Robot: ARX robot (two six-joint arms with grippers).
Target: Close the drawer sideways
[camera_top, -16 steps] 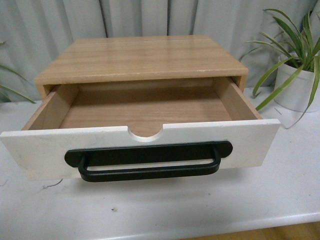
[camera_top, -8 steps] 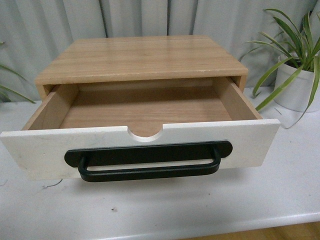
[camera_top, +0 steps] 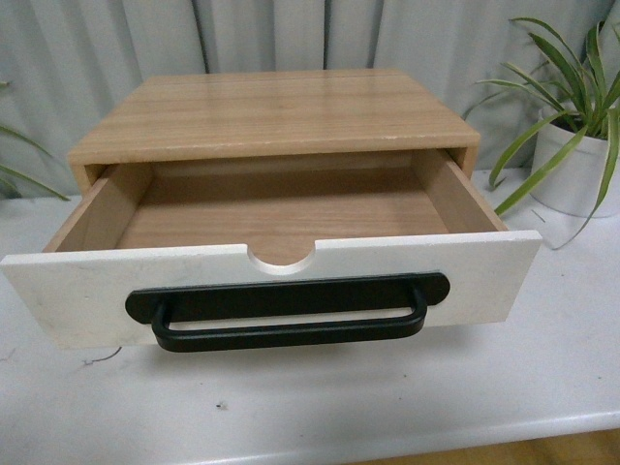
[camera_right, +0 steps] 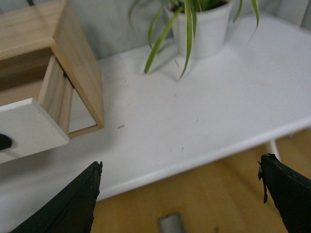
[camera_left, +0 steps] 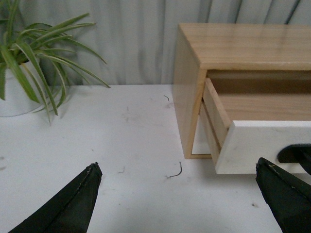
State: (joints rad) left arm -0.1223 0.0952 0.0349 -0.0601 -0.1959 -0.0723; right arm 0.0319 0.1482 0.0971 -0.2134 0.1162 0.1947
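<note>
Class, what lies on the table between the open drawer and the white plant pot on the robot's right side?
Bare white table, save a few tiny specks, between the drawer and the plant pot; the right wrist view shows this stretch.

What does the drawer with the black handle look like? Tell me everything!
The drawer is wide and shallow, pulled far out of its light wooden cabinet, which sits on a white table. Its front is a flat white panel with a half-round notch in the top edge and a long black bar handle across the middle. The sides and bottom look like light wood. It is empty. The left hand and right hand are open, not holding it.
</note>
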